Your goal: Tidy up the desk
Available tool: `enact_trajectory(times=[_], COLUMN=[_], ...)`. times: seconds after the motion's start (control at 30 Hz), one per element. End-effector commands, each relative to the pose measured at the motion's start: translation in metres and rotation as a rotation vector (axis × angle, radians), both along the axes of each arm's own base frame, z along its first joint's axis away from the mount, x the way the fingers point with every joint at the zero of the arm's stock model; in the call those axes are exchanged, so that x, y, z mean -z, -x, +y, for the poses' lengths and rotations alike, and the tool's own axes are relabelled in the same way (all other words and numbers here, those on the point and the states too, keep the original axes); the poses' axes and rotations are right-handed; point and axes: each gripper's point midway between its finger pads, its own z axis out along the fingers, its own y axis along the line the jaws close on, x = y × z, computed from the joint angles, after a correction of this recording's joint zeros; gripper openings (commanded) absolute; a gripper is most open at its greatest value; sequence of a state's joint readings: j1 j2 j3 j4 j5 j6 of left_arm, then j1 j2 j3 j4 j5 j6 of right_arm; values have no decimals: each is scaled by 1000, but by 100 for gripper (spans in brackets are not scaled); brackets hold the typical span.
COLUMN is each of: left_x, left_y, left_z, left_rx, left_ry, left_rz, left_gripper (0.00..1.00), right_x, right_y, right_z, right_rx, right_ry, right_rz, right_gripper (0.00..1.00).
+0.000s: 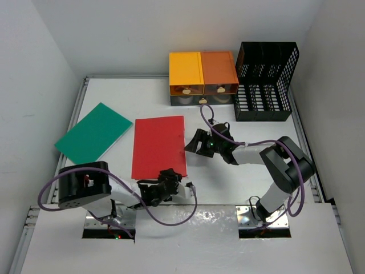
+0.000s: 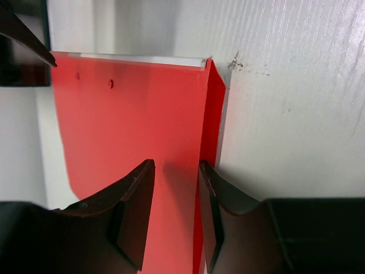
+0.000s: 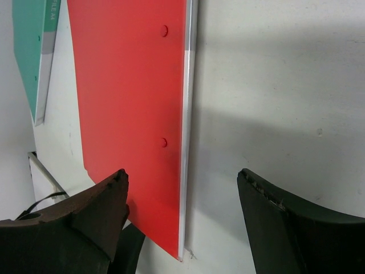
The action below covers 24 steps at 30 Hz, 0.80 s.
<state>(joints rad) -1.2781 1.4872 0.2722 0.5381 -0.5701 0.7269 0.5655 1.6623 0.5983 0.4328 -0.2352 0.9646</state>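
Observation:
The white desk [image 1: 114,91] holds a red folder [image 1: 159,145] in the middle and a green folder [image 1: 94,131] to its left. My left gripper [image 1: 166,184] is low at the red folder's near right corner. In the left wrist view [image 2: 175,165] its jaws stand a narrow gap apart over the red folder [image 2: 125,125], the right finger at the folder's edge. My right gripper [image 1: 195,142] is at the folder's right edge. In the right wrist view [image 3: 182,174] it is wide open, one finger over the red folder [image 3: 131,85], the other over bare desk [image 3: 274,85].
An orange-and-yellow drawer unit [image 1: 202,77] stands at the back centre. A black mesh file rack [image 1: 265,80] stands at the back right. Metal rails [image 1: 77,108] run along the desk's edges. The green folder's edge shows in the right wrist view [image 3: 28,51].

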Motion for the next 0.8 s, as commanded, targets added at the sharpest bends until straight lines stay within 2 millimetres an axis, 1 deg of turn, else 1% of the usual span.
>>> enact_trajectory(times=[0.0,0.03,0.07,0.1,0.13,0.17,0.2,0.23,0.3,0.33,0.37,0.47,0.5,0.57,0.6,0.63,0.67,0.7,0.77], left_x=[-16,-8,-10,-2,1,-3,3,5,6,5,6,-1,-13,-24,-38,-40,-49,-48,-53], left_y=[-7,-6,-6,-4,-4,-6,-5,-5,-6,-7,-6,-5,-6,-5,-5,-4,-3,-2,-3], left_z=[-8,-5,-8,-6,-2,-3,-1,-1,-1,-2,-2,-4,-6,-3,-4,-3,-6,-6,-4], left_rx=[-20,-16,-7,1,13,0,10,14,9,7,13,10,4,9,3,6,5,9,-3], left_ry=[52,20,21,-15,-56,-38,-71,-92,-101,-98,-97,-69,-26,-6,47,46,98,90,102], left_rz=[-110,-114,-135,-145,-169,-200,-209,-223,-238,-242,-237,-227,-238,-251,-256,-248,-238,-229,-240], left_gripper=[35,35,35,35,35,34,32,23,10,0,0,0,0,0,0,0,0,0,0], right_x=[-9,-10,-11,-10,-10,-9,-8,-8,-7,-7,-8,-10,-11,-12,-11,-11,-16,-13,-16], right_y=[-7,-8,-8,-8,-8,-8,-6,-7,-4,-4,-4,-4,-5,-6,-7,-8,-12,-11,-14], right_z=[3,3,3,3,4,3,3,2,4,5,7,10,11,12,13,15,20,24,32], right_rx=[0,4,3,3,3,4,4,6,-7,-10,-16,-25,-24,-24,-18,-20,-11,-17,-18], right_ry=[-15,-21,-24,-25,-26,-24,-23,-25,-31,-38,-44,-61,-62,-65,-72,-82,-111,-131,-177], right_rz=[-53,-57,-59,-57,-59,-57,-51,-53,-48,-46,-43,-39,-39,-39,-32,-28,-29,-11,-1], right_gripper=[75,75,75,75,75,75,75,75,75,75,75,75,75,76,76,77,78,78,81])
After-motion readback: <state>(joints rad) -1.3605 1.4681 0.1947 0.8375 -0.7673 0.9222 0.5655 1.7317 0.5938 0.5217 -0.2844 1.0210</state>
